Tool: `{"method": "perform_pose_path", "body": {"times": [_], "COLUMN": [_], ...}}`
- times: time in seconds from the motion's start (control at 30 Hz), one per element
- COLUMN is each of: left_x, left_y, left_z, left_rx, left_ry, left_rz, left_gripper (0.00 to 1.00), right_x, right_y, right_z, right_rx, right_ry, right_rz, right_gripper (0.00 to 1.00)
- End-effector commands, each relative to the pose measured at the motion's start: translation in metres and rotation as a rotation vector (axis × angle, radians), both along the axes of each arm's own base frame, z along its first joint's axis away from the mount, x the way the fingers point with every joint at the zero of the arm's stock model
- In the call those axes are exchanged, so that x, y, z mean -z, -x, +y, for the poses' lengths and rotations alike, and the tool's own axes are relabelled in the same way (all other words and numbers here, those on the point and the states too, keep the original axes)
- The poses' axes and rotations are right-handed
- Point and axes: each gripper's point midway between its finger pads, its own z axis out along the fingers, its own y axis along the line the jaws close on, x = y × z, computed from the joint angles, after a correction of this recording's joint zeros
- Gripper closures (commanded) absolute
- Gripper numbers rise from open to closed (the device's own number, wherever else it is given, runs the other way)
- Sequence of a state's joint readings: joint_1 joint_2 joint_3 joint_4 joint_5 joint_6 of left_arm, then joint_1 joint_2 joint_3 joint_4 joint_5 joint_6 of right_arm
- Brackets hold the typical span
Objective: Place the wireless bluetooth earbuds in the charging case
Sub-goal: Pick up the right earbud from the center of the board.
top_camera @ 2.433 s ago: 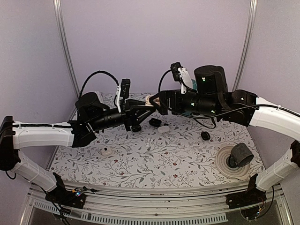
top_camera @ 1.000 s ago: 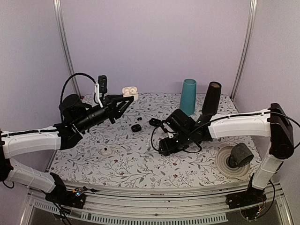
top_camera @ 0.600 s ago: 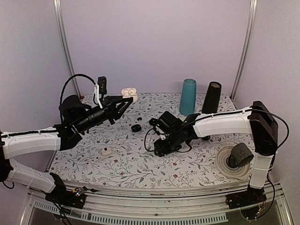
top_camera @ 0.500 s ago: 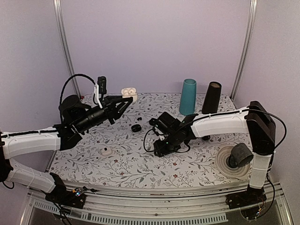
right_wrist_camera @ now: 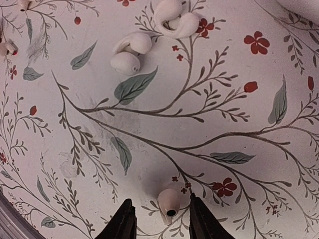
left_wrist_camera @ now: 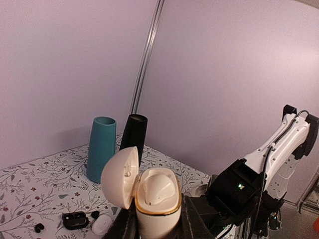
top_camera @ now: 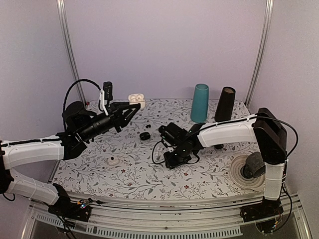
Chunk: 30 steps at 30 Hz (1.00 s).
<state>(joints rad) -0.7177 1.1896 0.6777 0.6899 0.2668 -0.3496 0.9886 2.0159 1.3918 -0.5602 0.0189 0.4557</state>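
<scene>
My left gripper (left_wrist_camera: 157,225) is shut on the charging case (left_wrist_camera: 155,199), a white pebble held upright in the air with its lid flipped open to the left. A white rounded earbud (left_wrist_camera: 155,185) sits in its top. From above, the case (top_camera: 136,99) shows at the tip of the left gripper (top_camera: 133,106), over the back left of the table. My right gripper (right_wrist_camera: 162,219) is down at the tablecloth, its jaws open on either side of a small white earbud (right_wrist_camera: 167,200), with a gap on each side. From above, the right gripper (top_camera: 169,160) hides that earbud.
A teal cup (top_camera: 200,103) and a black cup (top_camera: 224,104) stand at the back. A white disc with a black roll (top_camera: 250,169) lies at the right. Small black pieces (top_camera: 145,135) and a white piece (top_camera: 114,161) lie on the cloth. More white pieces (right_wrist_camera: 128,54) lie ahead of the right gripper.
The right arm has come straight down to the table, and its jaws have narrowed around the earbud. The left arm drew back left with the case, then stayed still.
</scene>
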Motion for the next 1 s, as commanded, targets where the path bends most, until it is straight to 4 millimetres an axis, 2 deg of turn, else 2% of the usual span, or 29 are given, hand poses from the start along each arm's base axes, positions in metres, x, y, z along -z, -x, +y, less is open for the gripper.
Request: {"method": "perform_pose_path", "body": {"times": [0.0,0.43,0.97], "left_x": [-0.006,-0.006,-0.005], "left_y": [0.0,-0.001,-0.004], "left_z": [0.007,0.008,0.01], "left_rx": [-0.011,-0.01,-0.027], "left_ry": [0.02,0.022,0.023], "left_rz": [-0.014,-0.009,-0.006], "left_gripper": [1.0,1.0,1.0], "right_x": [0.005,0.014,0.013], "right_y": [-0.001,-0.003,0.001], "right_z": [0.002,0.0,0.0], "right_rx": [-0.009,-0.015,-0.045], "right_ry": [0.03,0.102,0.181], "right_rz": [-0.013,-0.036,-0.07], "right_gripper": [0.63,0.68,0.73]}}
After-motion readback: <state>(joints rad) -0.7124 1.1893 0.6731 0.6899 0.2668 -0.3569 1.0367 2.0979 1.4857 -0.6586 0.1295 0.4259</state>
